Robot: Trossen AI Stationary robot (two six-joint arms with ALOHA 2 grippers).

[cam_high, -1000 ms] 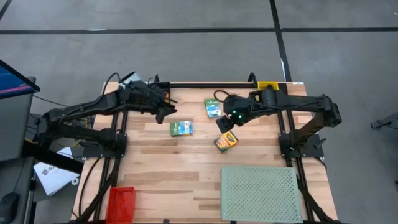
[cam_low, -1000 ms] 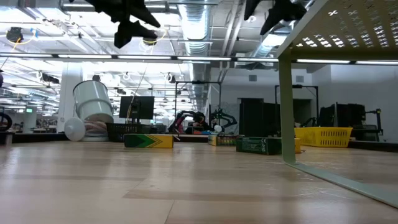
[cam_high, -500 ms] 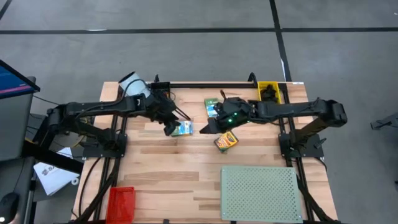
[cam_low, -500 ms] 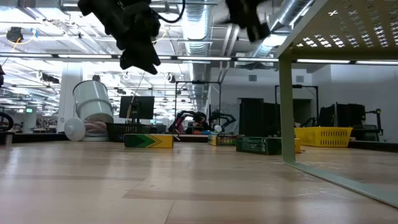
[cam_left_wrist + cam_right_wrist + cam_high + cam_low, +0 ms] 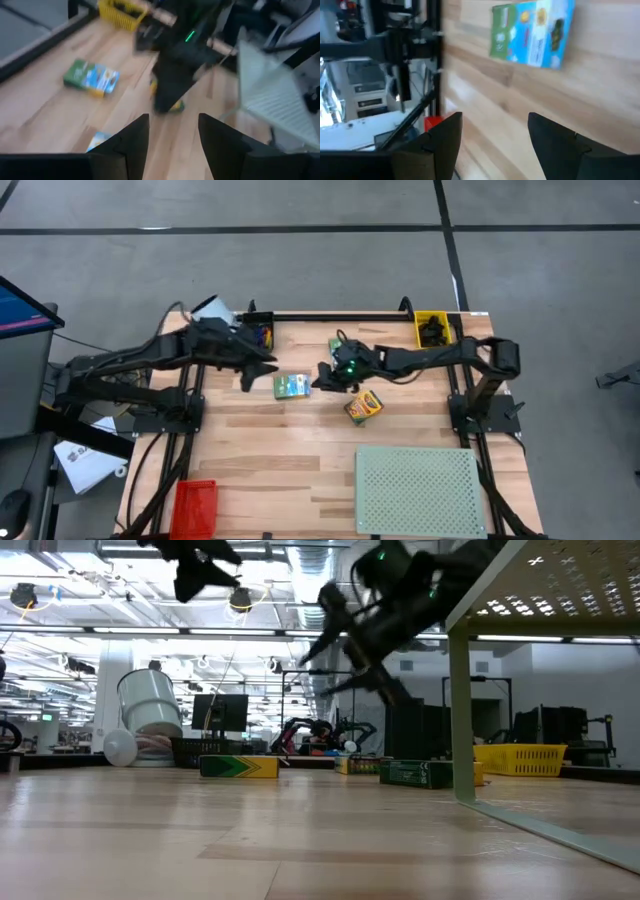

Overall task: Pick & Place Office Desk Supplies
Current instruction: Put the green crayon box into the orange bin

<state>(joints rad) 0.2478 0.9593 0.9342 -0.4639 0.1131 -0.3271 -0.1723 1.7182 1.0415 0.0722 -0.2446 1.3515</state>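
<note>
Two green boxes lie flat on the wooden table: one near the middle (image 5: pixel 291 386), one farther back (image 5: pixel 343 352), partly under the right arm. The yellow-orange crayon box (image 5: pixel 364 406) lies flat to the right of them. My left gripper (image 5: pixel 255 370) hovers open just left of the middle green box. My right gripper (image 5: pixel 323 376) hovers open just right of that box, pointing at it (image 5: pixel 532 32). The left wrist view shows the far green box (image 5: pixel 91 77), with the right arm over the crayon box (image 5: pixel 175 105). Clips and rings are too small to make out.
A yellow bin (image 5: pixel 432 330) sits at the far right corner. The pale green perforated board (image 5: pixel 418 490) stands raised on legs over the near right. A red tray (image 5: pixel 195 502) is at the near left corner and a white cylinder (image 5: pixel 210 308) at the far left.
My right gripper has moved toward the table's left and down, from beside the crayon box to the middle green box's right side. My left gripper swung out over that box's left part, dipping, then drew back left and up. The boxes have stayed put.
</note>
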